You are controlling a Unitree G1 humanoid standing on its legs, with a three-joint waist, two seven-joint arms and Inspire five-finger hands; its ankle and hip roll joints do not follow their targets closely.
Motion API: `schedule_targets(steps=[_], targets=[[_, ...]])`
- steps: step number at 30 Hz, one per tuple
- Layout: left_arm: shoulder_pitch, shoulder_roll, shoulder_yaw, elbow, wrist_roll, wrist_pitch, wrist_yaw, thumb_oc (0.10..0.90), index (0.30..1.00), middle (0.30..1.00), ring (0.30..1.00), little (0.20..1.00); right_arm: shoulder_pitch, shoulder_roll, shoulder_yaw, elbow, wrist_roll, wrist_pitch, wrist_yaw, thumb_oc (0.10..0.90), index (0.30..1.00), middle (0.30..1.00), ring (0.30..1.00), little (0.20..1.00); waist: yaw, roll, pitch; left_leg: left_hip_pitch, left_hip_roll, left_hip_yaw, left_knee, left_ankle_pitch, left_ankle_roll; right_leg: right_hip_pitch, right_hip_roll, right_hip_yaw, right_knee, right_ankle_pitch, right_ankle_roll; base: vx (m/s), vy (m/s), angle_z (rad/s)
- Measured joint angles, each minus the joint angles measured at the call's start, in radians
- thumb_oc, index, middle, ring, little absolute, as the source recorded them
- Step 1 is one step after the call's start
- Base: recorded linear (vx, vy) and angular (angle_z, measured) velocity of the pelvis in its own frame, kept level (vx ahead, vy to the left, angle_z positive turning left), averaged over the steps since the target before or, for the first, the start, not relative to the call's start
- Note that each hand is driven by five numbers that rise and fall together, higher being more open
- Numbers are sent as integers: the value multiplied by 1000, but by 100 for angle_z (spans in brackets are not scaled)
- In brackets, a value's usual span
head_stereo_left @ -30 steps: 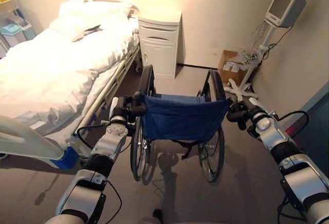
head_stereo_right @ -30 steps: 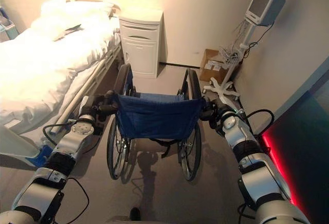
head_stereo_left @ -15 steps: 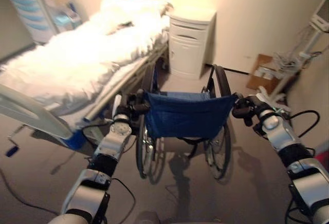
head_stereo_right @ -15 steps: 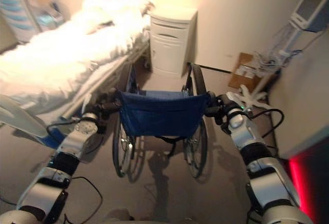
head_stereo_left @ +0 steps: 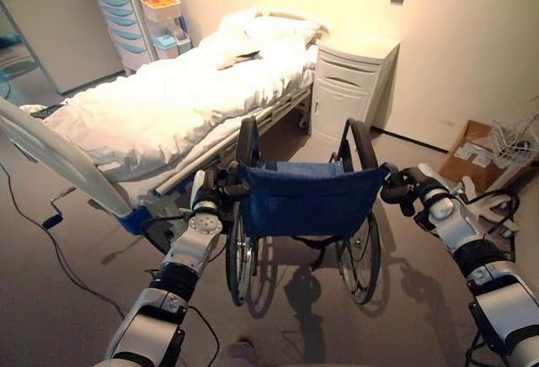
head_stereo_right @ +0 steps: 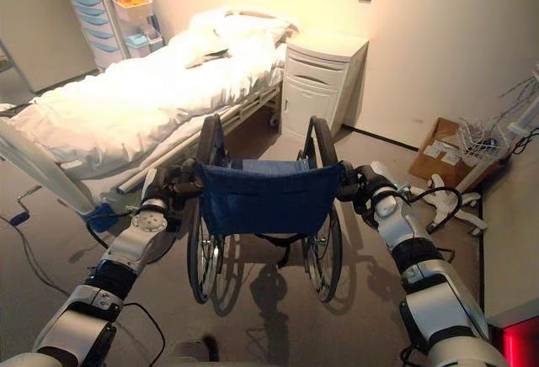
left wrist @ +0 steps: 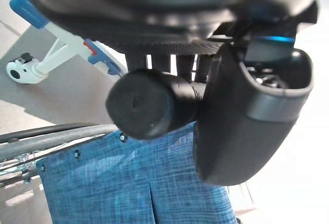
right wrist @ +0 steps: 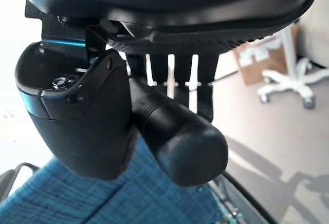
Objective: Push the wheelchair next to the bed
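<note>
Standing on the grey floor (head_stereo_left: 76, 300) just beside the bed (head_stereo_left: 168, 106), near its foot end: the wheelchair (head_stereo_left: 305, 203), blue fabric back facing the camera, big wheels on either side, front pointing toward the white bedside cabinet (head_stereo_left: 349, 89) against the far wall. Gripping the left push handle (left wrist: 149, 103): the left hand (head_stereo_left: 221, 188), fingers and thumb curling round the black grip (wrist view showing the thumb lying alongside the handle's rounded end, blue cloth just below). Gripping the right push handle (right wrist: 180, 136): the right hand (head_stereo_left: 402, 188), fingers wrapping the grip in the same way, thumb pressing against its side.

Lying over the bed: white sheets and a pillow (head_stereo_left: 269, 26) at the far end, with the pale footboard (head_stereo_left: 50, 152) at the near end and a blue-trimmed caster (head_stereo_left: 135, 220) below it. Standing beyond the bed's head, against the wall: a white drawer trolley (head_stereo_left: 135, 13) with pale blue drawers. Sitting on the floor right of the cabinet: a cardboard box (head_stereo_left: 472, 152), with a white wheeled stand base (head_stereo_right: 450, 203) near it.
</note>
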Motion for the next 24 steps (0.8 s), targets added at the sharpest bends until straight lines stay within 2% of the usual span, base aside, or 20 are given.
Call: schedule_targets(steps=[1, 2, 3, 4, 6, 7, 8, 9, 11, 12, 13, 15, 17, 18, 19, 20, 21, 23, 24], targets=[[0, 0, 1, -2, -17, 1, 12, 400, 300, 300, 300, 300, -7, -2, 0, -1, 0, -6, -2, 400, 300, 300, 300, 300, 11, 25, -1, -5, 14, -20, -11, 1, -1, 17, 10, 29, -21, -11, 3, 252, 180, -53], [0, 1, 4, -3, -22, 1, 16, 400, 300, 300, 300, 300, -12, -2, 1, 0, 0, -9, -2, 400, 300, 300, 300, 300, 16, 32, 0, -4, 17, -9, -6, 1, -1, 19, 10, 43, -18, -13, 2, 349, 261, -70], [1, 1, 8, -3, -22, 2, 25, 400, 300, 300, 300, 300, -12, -1, 4, -1, 1, -15, -1, 400, 300, 300, 300, 300, 32, 37, -3, 21, 23, 28, -4, -1, 0, 21, -6, 53, -1, -28, 14, 251, 195, -69], [0, 4, 8, -3, -22, 1, 29, 400, 300, 300, 300, 300, -13, 1, 3, -1, 1, -16, 1, 400, 300, 300, 300, 300, 38, 43, -6, 47, 20, 37, 3, -5, 1, 21, -16, 53, 14, -41, 30, 361, 257, -70], [-12, 33, 12, 2, -31, 1, 29, 400, 300, 300, 300, 300, -17, 25, 2, -4, 1, -15, 0, 400, 300, 300, 300, 300, 38, 12, -13, 79, -29, 48, -15, 13, 16, 13, -76, 18, 59, -56, 64, 365, 227, -60], [-18, 46, 17, 12, -33, 1, 29, 400, 300, 300, 300, 300, -21, 41, 1, -5, 1, -15, -2, 400, 300, 300, 300, 300, 38, 4, -8, 110, -49, 39, -47, 30, 39, 3, -93, -64, 94, -40, 87, 364, 229, -71], [-23, 59, 18, 18, -34, 1, 28, 400, 300, 300, 300, 300, -27, 52, 1, -5, 1, -15, -2, 400, 300, 300, 300, 300, 39, 6, -9, 133, -62, 42, -68, 68, 91, -2, -104, -124, 111, -30, 103, 300, 201, -67], [-28, 66, 19, 25, -34, 0, 28, 400, 300, 300, 300, 300, -31, 60, 1, -3, 2, -15, -2, 400, 300, 300, 300, 300, 39, 8, -12, 141, -71, 43, -70, 83, 108, 0, -114, -148, 113, -28, 107, 254, 202, -58], [-83, 74, 20, 78, -32, -1, 27, 400, 300, 300, 300, 300, -35, 77, -7, 1, 6, -15, -3, 400, 300, 300, 300, 300, 26, -17, -18, 142, -100, 53, -64, 72, 144, -8, -155, -185, 134, -6, 139, 228, 210, -27], [-100, 79, 15, 88, -32, -1, 25, 400, 300, 300, 300, 300, -40, 79, -10, 2, 6, -14, -4, 400, 300, 300, 300, 300, 21, -22, -17, 143, -105, 56, -67, 70, 147, -22, -166, -190, 160, -1, 142, 196, 191, -1], [-117, 88, 10, 98, -32, -1, 23, 400, 300, 300, 300, 300, -48, 90, -18, 8, 6, -12, -7, 400, 300, 300, 300, 300, 7, -27, -18, 144, -112, 59, -74, 66, 158, -49, -179, -192, 198, 15, 138, 255, 219, -3], [-144, 90, 0, 112, -31, -1, 23, 400, 300, 300, 300, 300, -46, 95, -33, 9, 9, -10, -13, 400, 300, 300, 300, 300, -8, -27, -20, 147, -124, 61, -76, 51, 182, -110, -196, -175, 319, 41, 155, 240, 160, 1], [-151, 87, -7, 115, -31, 4, 23, 400, 300, 300, 300, 300, -44, 93, -35, 8, 11, -4, -14, 400, 300, 300, 300, 300, -27, -22, -20, 169, -133, 52, -86, 40, 201, -174, -234, -129, 460, 77, 199, 235, 57, 10], [-150, 85, -19, 116, -31, 8, 25, 400, 300, 300, 300, 300, -33, 95, -35, 8, 11, -1, -14, 400, 300, 300, 300, 300, -40, -13, -22, 202, -138, 47, -109, 34, 215, -224, -244, -118, 555, 75, 202, 235, -27, 4], [-147, 84, -21, 116, -31, 12, 27, 400, 300, 300, 300, 300, -29, 95, -35, 8, 12, -1, -14, 400, 300, 300, 300, 300, -44, -7, -23, 214, -138, 48, -114, 32, 216, -236, -238, -124, 560, 67, 188, 400, -77, -12], [-139, 73, -20, 115, -30, 17, 35, 400, 300, 300, 300, 300, -20, 96, -30, 1, 17, 2, -14, 400, 300, 300, 300, 300, -48, 12, -19, 236, -137, 47, -120, 10, 224, -279, -235, -153, 543, 64, 183, 415, -92, -25], [-130, 72, -19, 116, -28, 17, 46, 400, 300, 300, 300, 300, -11, 96, -31, -23, 26, 9, -15, 400, 300, 300, 300, 300, -51, 34, -18, 246, -134, 43, -116, -3, 227, -315, -234, -196, 465, 67, 180, 443, -116, -17], [-117, 75, -18, 131, -27, 18, 47, 400, 300, 300, 300, 300, 0, 94, -28, -50, 47, 20, -15, 400, 300, 300, 300, 300, -80, 53, -22, 269, -140, 29, -117, -14, 237, -365, -246, -228, 337, 87, 207, 307, -111, 22], [-113, 70, -16, 150, -27, 18, 47, 400, 300, 300, 300, 300, 21, 94, -29, -77, 49, 30, -15, 400, 300, 300, 300, 300, -103, 57, -23, 291, -153, 10, -120, -25, 237, -407, -267, -230, 261, 119, 214, 281, -133, 50]])
